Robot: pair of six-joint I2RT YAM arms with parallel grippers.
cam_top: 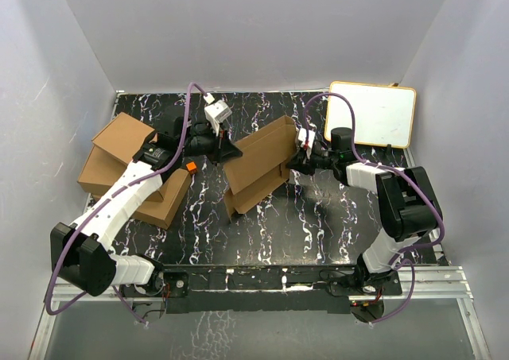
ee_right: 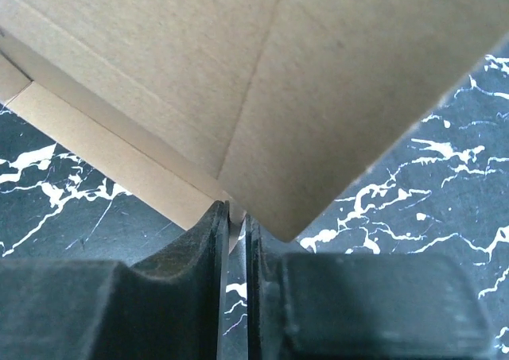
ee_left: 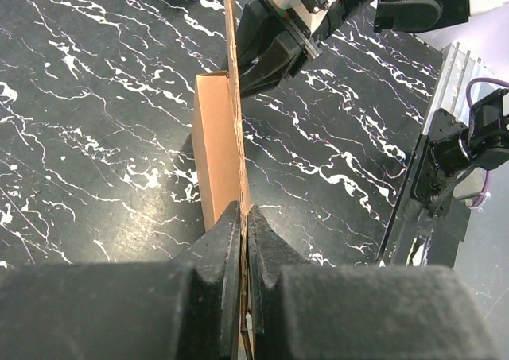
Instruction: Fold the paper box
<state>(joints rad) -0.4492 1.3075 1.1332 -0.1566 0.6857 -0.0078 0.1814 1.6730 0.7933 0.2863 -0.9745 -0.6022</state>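
Task thing: a plain brown corrugated-cardboard paper box (cam_top: 258, 165), shallow, with its panels only partly folded.
Where it was: over the middle of the black, white-veined table (cam_top: 318, 217), between the two hands, raised on edge rather than lying flat.
Posture: the broad panel stood steeply tilted. In the left wrist view it showed almost edge-on as a thin upright line, with a narrow side wall (ee_left: 216, 153) folded out to its left.
Contact with the table: the lowest corner sat close to the surface, but I could not tell whether it touched.
Left hand (cam_top: 229, 149): pressed together on the box's left edge, with the cardboard sheet pinched between both fingers (ee_left: 227, 241).
Right hand (cam_top: 296, 160): at the box's right edge, its fingers (ee_right: 208, 249) drawn nearly together with a thin strip of cardboard caught between the tips. The box's inner face and a fold crease filled the view above them.
Arms: the left reached in from the near left and the right from the near right, and they met across the box.
Left of the box: a pile of ready-made brown cardboard boxes (cam_top: 119, 157), well apart from it.
Far right corner: a white board with a yellow rim (cam_top: 371, 114), lying flat behind the right arm.
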